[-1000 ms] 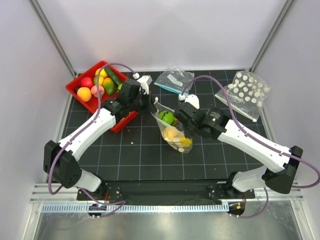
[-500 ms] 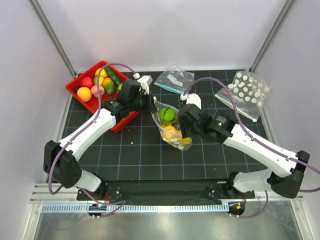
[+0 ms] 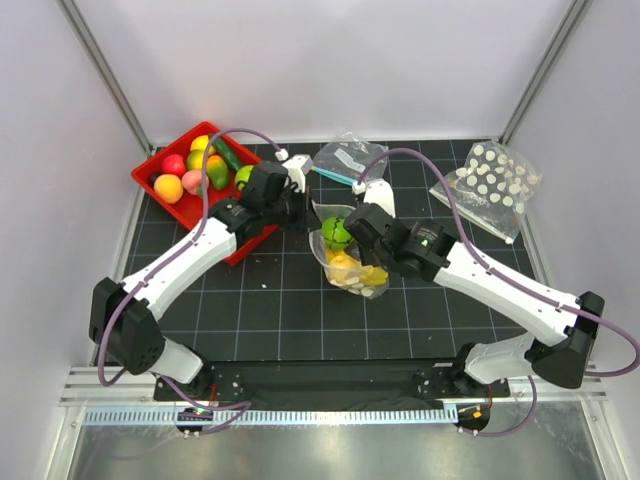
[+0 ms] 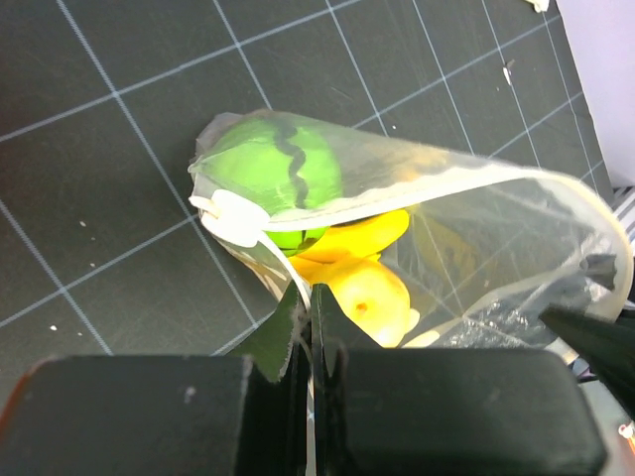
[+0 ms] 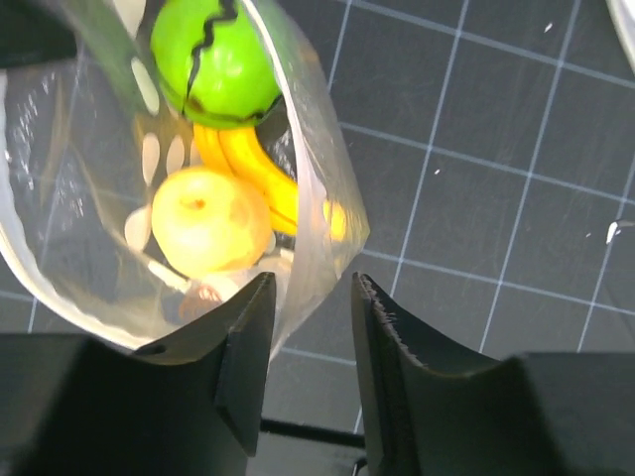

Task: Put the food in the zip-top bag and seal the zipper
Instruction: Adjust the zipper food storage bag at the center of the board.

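Observation:
The white-dotted zip-top bag [image 3: 368, 286] stands mouth-up at mid-table, holding a green round fruit [image 3: 336, 233], yellow bananas and a lemon [image 3: 350, 268]. My left gripper [image 3: 305, 212] is shut on the bag's rim. In the left wrist view the gripper [image 4: 306, 297] pinches the zipper edge beside the lemon [image 4: 369, 297] and the green fruit [image 4: 268, 169]. My right gripper [image 3: 352, 228] is open at the bag's other side. In the right wrist view the gripper [image 5: 310, 288] has the bag wall [image 5: 308, 198] hanging between its parted fingers, next to the lemon [image 5: 208, 223] and green fruit [image 5: 213, 59].
A red tray [image 3: 148, 166] at back left holds several more toy fruits. A clear undotted bag with a teal strip [image 3: 345, 160] lies at the back centre. A second dotted bag [image 3: 490, 185] lies at back right.
My right gripper has moved slightly toward the back of the table, to the bag's mouth. The bag has shifted slightly right and its mouth stands wider open. My left gripper keeps its hold.

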Tool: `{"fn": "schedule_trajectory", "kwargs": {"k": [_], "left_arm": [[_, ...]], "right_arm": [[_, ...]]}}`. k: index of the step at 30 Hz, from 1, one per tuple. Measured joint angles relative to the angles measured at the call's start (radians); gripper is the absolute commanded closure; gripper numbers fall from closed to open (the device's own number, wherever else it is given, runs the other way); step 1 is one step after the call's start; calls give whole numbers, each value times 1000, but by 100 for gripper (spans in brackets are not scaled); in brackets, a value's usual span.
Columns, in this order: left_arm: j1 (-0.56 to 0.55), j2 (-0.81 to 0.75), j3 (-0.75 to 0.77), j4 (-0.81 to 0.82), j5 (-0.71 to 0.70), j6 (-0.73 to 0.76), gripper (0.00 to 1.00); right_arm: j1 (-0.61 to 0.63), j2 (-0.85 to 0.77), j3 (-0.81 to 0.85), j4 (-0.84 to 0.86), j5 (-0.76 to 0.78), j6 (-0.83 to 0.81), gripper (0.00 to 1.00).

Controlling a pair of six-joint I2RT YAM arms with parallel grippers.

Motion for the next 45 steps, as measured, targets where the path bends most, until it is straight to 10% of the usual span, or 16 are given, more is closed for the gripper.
{"fn": "schedule_trajectory", "kwargs": {"k": [11, 18, 30, 45], "left_arm": [[-45, 27, 1, 4, 8, 9, 100], [-53, 39, 5, 4, 16, 15, 100], [-53, 24, 29, -30, -11, 49, 21], [256, -131, -15, 41, -87, -39, 0]], "right_arm": [[0, -41, -25, 91, 102, -4, 61], [0, -11, -16, 87, 146, -6, 93], [0, -122, -58, 30, 185, 35, 99], [0, -256, -117, -19, 220, 58, 99]]}}
